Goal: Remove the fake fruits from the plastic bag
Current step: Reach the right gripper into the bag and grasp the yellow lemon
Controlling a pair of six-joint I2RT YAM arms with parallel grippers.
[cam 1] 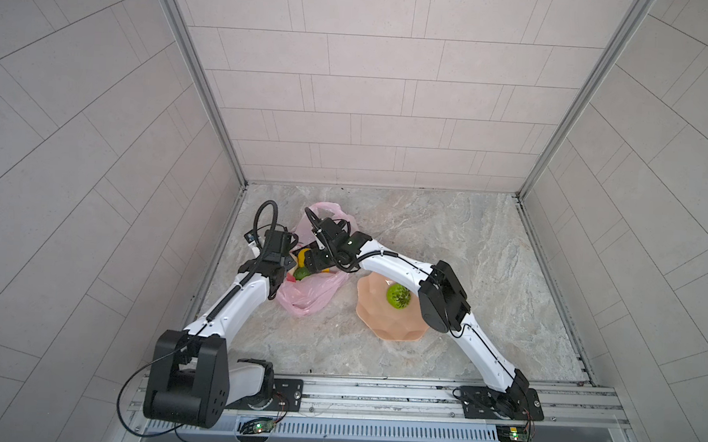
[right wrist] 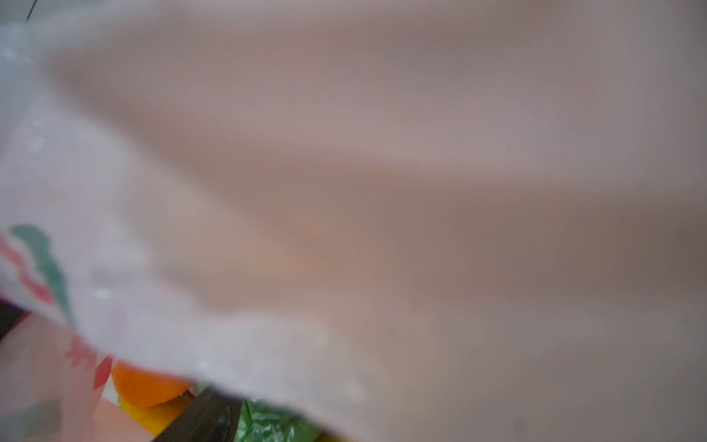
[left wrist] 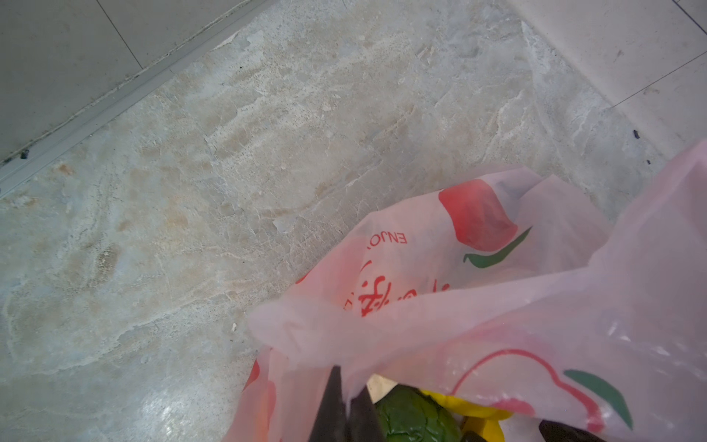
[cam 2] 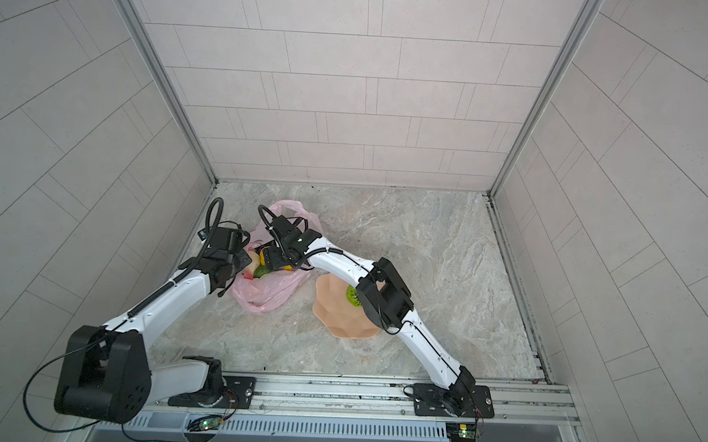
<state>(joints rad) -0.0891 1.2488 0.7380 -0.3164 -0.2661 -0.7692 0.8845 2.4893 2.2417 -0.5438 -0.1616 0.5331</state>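
Note:
The pink plastic bag [cam 1: 311, 296] [cam 2: 265, 294] lies at the left of the marble floor, its mouth held up. My left gripper [cam 1: 289, 266] [left wrist: 349, 379] is shut on the bag's rim film [left wrist: 535, 298]. Inside the bag lie fake fruits: a green ball [cam 1: 301, 273] [left wrist: 417, 417], a yellow one [left wrist: 470, 411], a cream one [left wrist: 378, 384] and an orange one [right wrist: 147, 386]. My right gripper [cam 1: 312, 263] [cam 2: 271, 261] reaches into the bag mouth over these fruits. Blurred bag film [right wrist: 344, 153] covers most of its wrist view; only one finger [right wrist: 206, 421] shows, beside the green ball [right wrist: 267, 424].
A peach scalloped dish [cam 1: 374, 314] [cam 2: 335, 312] sits right of the bag, under my right forearm, with a green fruit [cam 1: 398, 296] [cam 2: 352, 294] on it. Tiled walls close the floor on three sides; the left wall rail runs close to the bag.

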